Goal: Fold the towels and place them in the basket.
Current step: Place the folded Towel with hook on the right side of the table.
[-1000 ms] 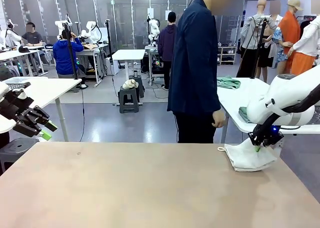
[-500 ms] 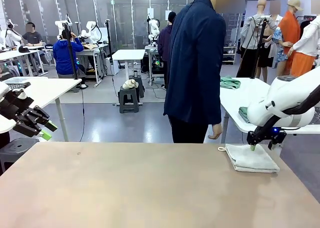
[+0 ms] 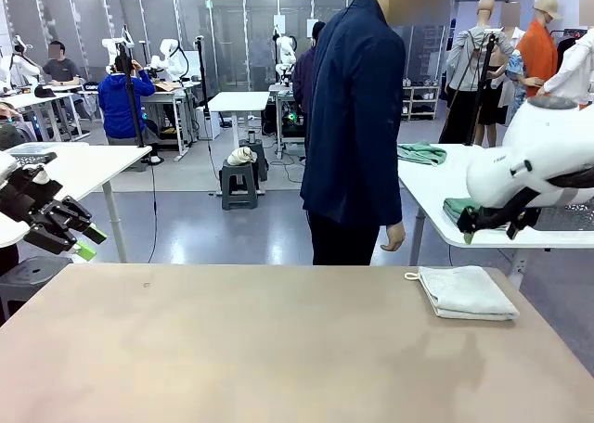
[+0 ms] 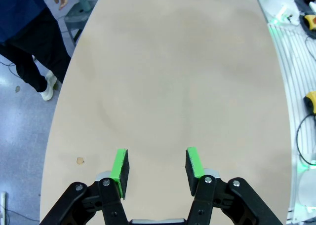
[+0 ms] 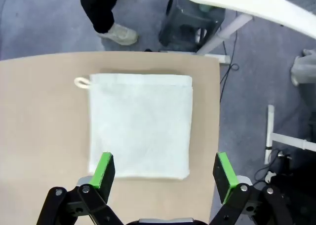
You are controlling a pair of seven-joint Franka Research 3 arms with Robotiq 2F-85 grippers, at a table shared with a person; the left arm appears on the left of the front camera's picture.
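A cream-white towel lies folded flat near the far right corner of the tan table, its little loop pointing left. In the right wrist view the same towel is a neat square directly under my right gripper. That gripper is wide open and empty. In the front view my right gripper hovers well above the towel, apart from it. My left gripper hangs off the table's left side; its jaws stand open with nothing between them over bare tabletop. The basket is out of view.
A person in dark blue stands at the table's far edge, one hand hanging just left of the towel. Behind on the right, a white table carries green cloths. The towel lies close to the table's right edge.
My right gripper opened and let go of the towel, then rose up and away. The towel settled from a held-up bundle into a flat folded square. The left arm stayed still.
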